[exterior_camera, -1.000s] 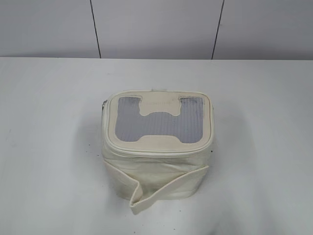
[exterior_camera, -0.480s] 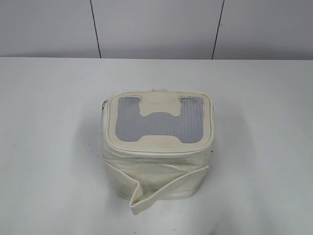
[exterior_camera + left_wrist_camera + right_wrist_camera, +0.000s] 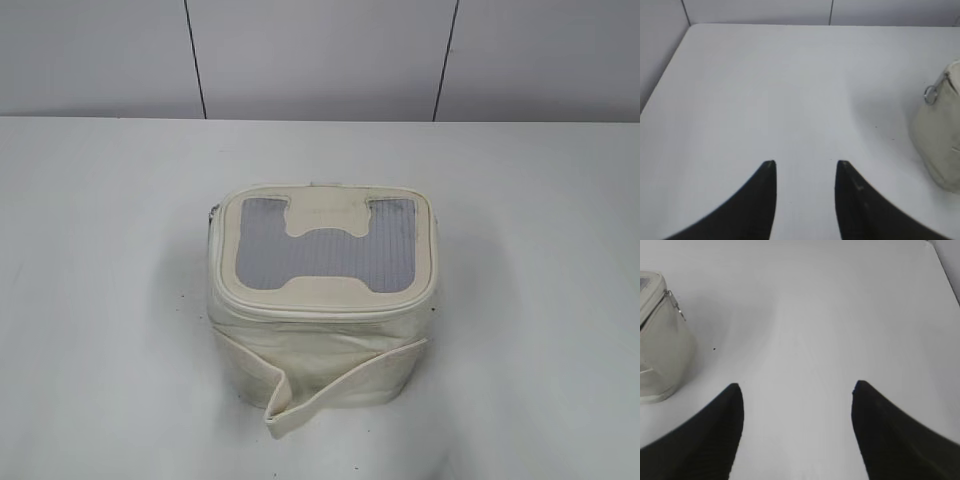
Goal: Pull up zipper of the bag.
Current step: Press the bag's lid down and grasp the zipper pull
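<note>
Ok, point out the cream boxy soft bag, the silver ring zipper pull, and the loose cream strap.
cream boxy soft bag (image 3: 320, 350): exterior view, front wall.
silver ring zipper pull (image 3: 930, 94): left wrist view, on the ring's rim.
loose cream strap (image 3: 345, 385): exterior view, band across the bag's lower front.

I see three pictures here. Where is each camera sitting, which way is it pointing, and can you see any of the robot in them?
Exterior view: sits in front of the table, looking down at a slant at the bag with the wall behind; no part of the robot shows.
Left wrist view: rides on the left arm, looking over the table; the left gripper shows, open, bag at right edge.
Right wrist view: rides on the right arm; the right gripper shows, open, bag at left edge.
Shared: all three see the bag; both wrist views catch a silver zipper pull.
</note>
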Robot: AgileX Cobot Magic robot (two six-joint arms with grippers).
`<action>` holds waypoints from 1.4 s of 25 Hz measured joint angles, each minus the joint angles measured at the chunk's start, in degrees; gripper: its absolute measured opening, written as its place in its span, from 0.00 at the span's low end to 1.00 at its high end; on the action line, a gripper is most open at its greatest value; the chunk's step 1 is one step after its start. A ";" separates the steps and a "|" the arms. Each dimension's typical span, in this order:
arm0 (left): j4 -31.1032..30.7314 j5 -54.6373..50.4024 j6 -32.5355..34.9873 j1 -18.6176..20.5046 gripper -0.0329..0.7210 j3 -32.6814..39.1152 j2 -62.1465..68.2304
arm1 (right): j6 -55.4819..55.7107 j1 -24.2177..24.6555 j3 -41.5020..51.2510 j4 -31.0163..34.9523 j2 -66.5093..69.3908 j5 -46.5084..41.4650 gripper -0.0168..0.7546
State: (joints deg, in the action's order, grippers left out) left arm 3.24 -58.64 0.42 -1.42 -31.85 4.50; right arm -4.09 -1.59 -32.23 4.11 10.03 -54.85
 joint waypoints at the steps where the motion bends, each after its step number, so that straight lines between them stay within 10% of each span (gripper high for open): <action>1: 0.97 0.62 0.00 0.00 0.45 -0.15 1.21 | -0.74 -0.06 -0.86 0.06 2.43 0.74 0.71; 12: 15.33 13.79 0.27 0.00 0.45 -1.64 17.75 | -10.49 -11.86 -14.13 0.64 30.72 6.36 0.66; 24: 39.05 17.13 26.32 0.00 0.53 -4.86 44.38 | -30.21 -16.27 -45.44 10.30 66.50 -2.67 0.63; 35: 46.12 15.71 37.25 0.00 0.56 -13.73 65.60 | -42.57 -18.52 -78.14 25.72 98.43 -14.10 0.63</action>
State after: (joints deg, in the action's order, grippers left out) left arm 49.36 -42.93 37.67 -1.42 -45.59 70.10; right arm -46.66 -20.11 -110.37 29.82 108.46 -68.95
